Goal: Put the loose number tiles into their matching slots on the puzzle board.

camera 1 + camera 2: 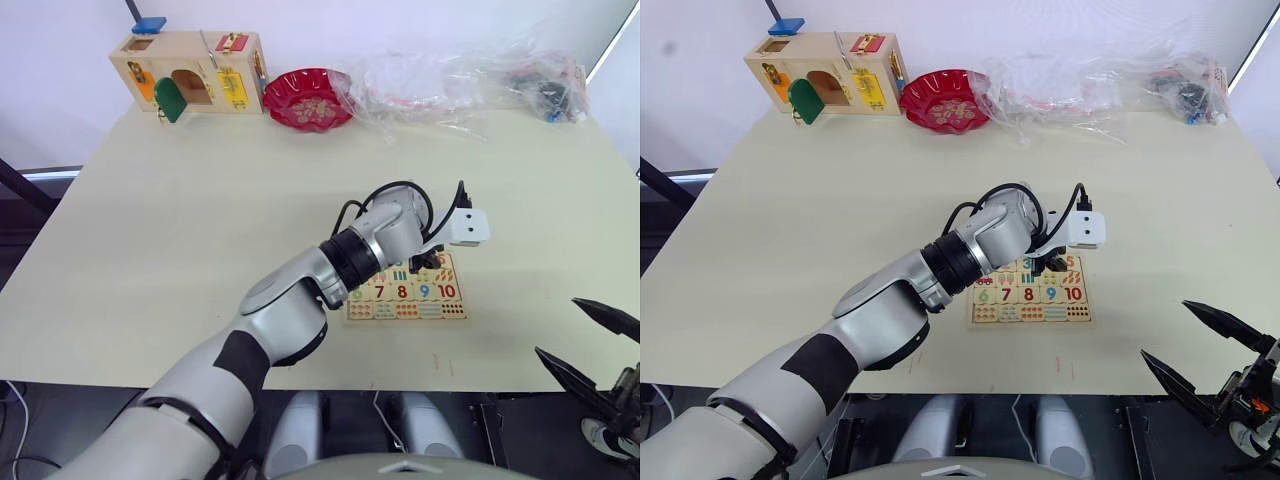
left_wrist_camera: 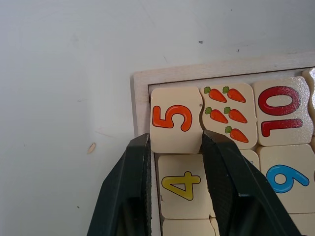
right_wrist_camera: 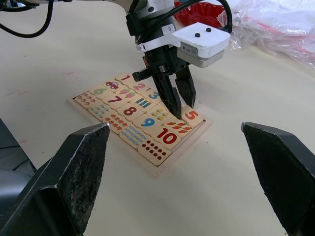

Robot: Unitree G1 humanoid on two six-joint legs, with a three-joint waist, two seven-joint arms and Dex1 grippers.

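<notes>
The last tile, the 5 tile [image 2: 175, 119], is being seated in the corner slot at the right end of the far row of the puzzle board [image 3: 162, 169], which lies on the tabletop [image 1: 200, 220] toward its near edge. It is pinched at its sides by the left tool [image 2: 174, 147]. Release and a straight lift are judged to be called for next. Five digits, 1 to 5, are counted in that row. The right tool [image 3: 177, 162] is spread, empty, near the right.
</notes>
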